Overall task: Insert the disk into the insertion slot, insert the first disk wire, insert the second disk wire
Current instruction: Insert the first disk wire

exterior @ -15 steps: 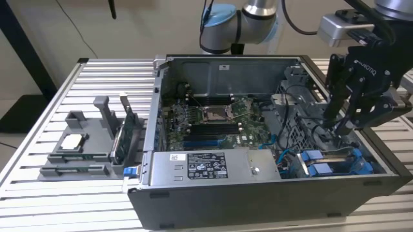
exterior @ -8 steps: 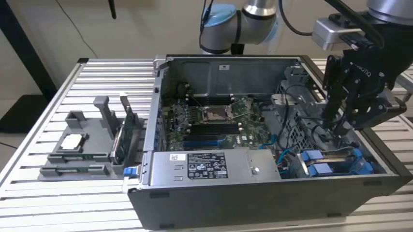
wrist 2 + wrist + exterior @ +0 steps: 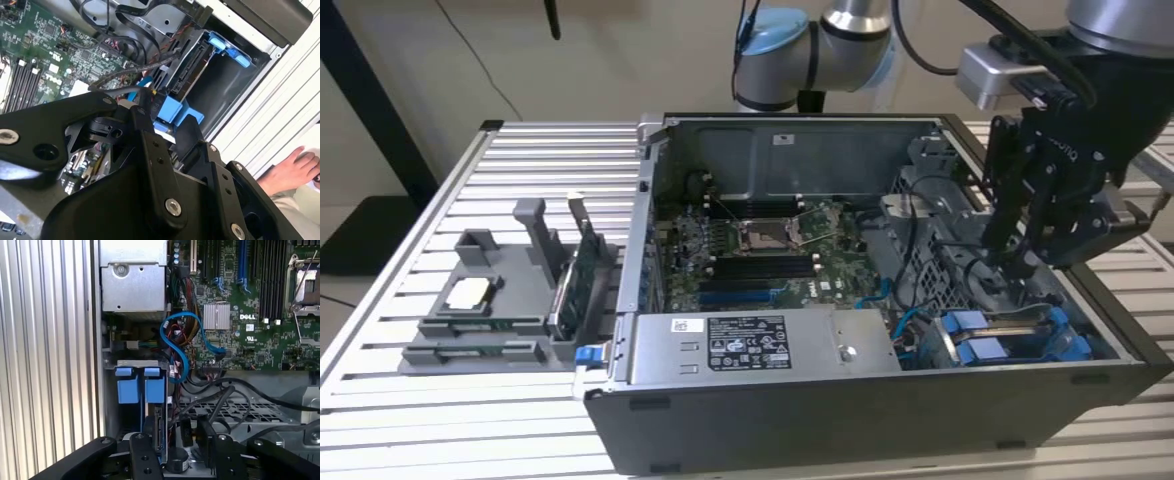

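Observation:
The disk (image 3: pixel 159 432) stands on edge inside the insertion slot (image 3: pixel 127 390), under its blue carrier tab (image 3: pixel 155 388). In the second wrist view the disk's connector end (image 3: pixel 192 67) faces out of the bay, beside a blue rail tab (image 3: pixel 227 50). My gripper (image 3: pixel 1021 265) hangs over this bay (image 3: pixel 1014 345) at the case's corner on the exterior view's right. A black connector (image 3: pixel 186 432) on a black sleeved cable (image 3: pixel 135 70) sits right at the gripper (image 3: pixel 182 450), close to the disk. A blue cable (image 3: pixel 182 347) loops nearby, its end lying on the motherboard.
The open case holds a power supply (image 3: pixel 761 340) and a motherboard (image 3: pixel 774 240). On the exterior view's left, a grey tray (image 3: pixel 494 300) with a green card (image 3: pixel 587 260) stands on the slatted table. A person's hand (image 3: pixel 292 170) is beyond the table's edge.

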`<state>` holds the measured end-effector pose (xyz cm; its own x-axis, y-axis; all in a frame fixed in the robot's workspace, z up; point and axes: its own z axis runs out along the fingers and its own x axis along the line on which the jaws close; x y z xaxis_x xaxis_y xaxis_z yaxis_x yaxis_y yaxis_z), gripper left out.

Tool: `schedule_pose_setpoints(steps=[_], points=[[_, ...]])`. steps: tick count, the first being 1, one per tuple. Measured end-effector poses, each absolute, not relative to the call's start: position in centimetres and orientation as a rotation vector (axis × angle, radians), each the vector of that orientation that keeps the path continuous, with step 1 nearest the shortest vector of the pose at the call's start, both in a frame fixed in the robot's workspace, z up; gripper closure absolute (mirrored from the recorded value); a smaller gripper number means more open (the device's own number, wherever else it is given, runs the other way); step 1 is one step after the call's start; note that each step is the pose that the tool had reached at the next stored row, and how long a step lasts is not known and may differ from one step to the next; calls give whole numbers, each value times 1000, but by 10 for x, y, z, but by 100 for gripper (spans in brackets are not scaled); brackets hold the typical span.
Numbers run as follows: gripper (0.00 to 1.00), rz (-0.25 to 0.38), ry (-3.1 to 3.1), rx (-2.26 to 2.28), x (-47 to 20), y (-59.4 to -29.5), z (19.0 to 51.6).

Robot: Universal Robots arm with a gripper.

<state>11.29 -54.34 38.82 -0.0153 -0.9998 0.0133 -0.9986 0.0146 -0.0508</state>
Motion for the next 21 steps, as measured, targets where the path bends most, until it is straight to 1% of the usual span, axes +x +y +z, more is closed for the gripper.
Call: schedule_pose_setpoints(steps=[1,2,4,5,15,19,20,21], points=[[55,-72,2217,-2185,113,-543,388],[62,-72,2216,-2184,113,-543,387],[62,-70,2214,-2183,113,-543,387],[69,-67,2212,-2181,113,-542,387],[69,-36,2182,-2178,113,-542,384],[69,-35,2180,-2178,112,-542,383],[71,-35,2180,-2178,113,-542,383],[78,-35,2180,-2178,112,-542,383]])
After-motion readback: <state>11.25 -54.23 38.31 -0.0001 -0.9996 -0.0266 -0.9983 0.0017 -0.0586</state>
